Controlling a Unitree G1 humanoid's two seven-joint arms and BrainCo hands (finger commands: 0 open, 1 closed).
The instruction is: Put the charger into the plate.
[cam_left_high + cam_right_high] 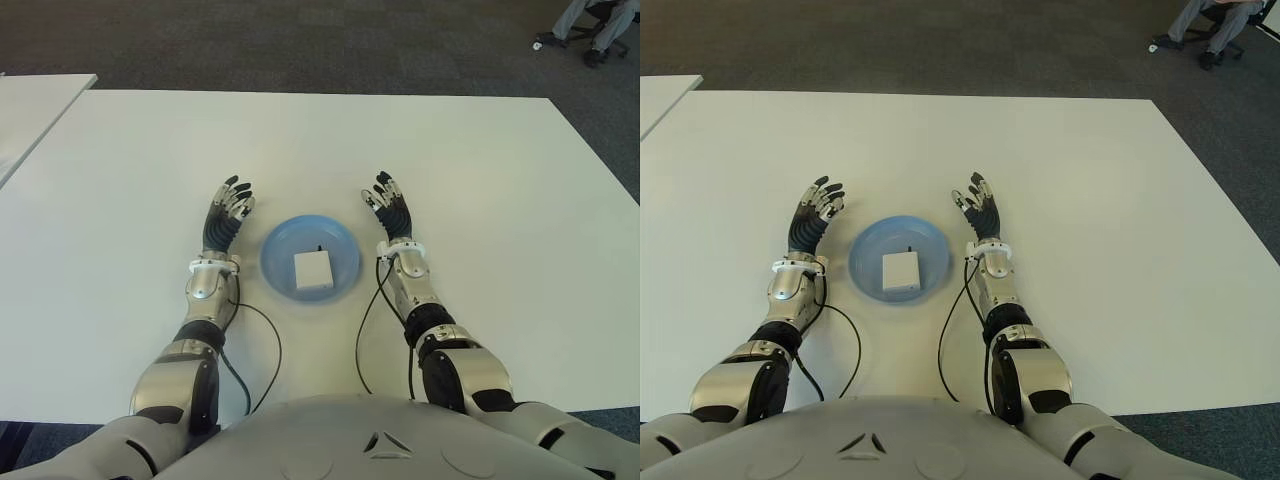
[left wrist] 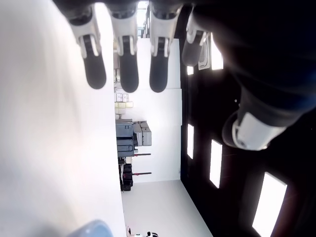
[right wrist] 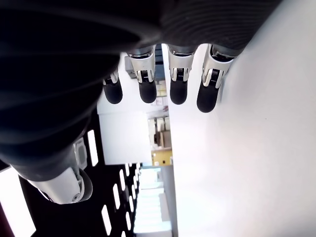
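Looking down through the left eye view, one white square plastic charger (image 1: pixel 313 270) lies flat inside one round pale-blue plate (image 1: pixel 276 250) on the white table (image 1: pixel 500 180), so the task reads as done. The left hand (image 1: pixel 226 218) shows just beside the plate on its left, the right hand (image 1: pixel 390 210) just beside it on the right, both with fingers stretched out and relaxed, holding nothing. The right eye view gives the same layout: one charger, one plate, two hands apart from the dish, and a seated person's legs (image 1: pixel 1210 20) far off on the dark carpet. The left wrist view shows four dark fingertips (image 2: pixel 129 74) extended and empty, with a sliver of the blue rim at the frame edge. The right wrist view likewise shows four fingertips (image 3: pixel 148 91) straight and slightly apart, gripping nothing. The main risk now, I judge, is either hand sweeping inward as it withdraws, nudging the rim and sliding the plate or tipping the charger out.
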